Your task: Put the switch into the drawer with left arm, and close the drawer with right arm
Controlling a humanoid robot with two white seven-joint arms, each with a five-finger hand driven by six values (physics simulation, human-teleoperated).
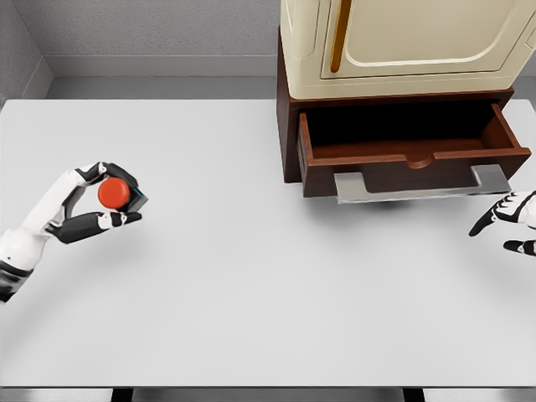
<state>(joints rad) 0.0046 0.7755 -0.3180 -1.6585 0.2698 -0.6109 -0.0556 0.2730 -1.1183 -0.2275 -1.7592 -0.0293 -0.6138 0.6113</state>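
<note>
Left robot hand (99, 203) pinches the round red push-button switch (114, 193) above the white tabletop (251, 276), well left of the open dark-wood drawer (410, 155). Right robot hand (511, 219) hangs relaxed and empty near its metal handle (419, 186). Such a light fingertip pinch could, I judge, slip during the long carry.

One switch (115, 193), one drawer (410, 155), two hands.

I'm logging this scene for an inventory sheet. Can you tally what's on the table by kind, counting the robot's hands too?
Switch with a red button, held in the left hand: 1
Cabinet with an open drawer: 1
Robot hands, left plus right hand: 2
Total: 4
</note>
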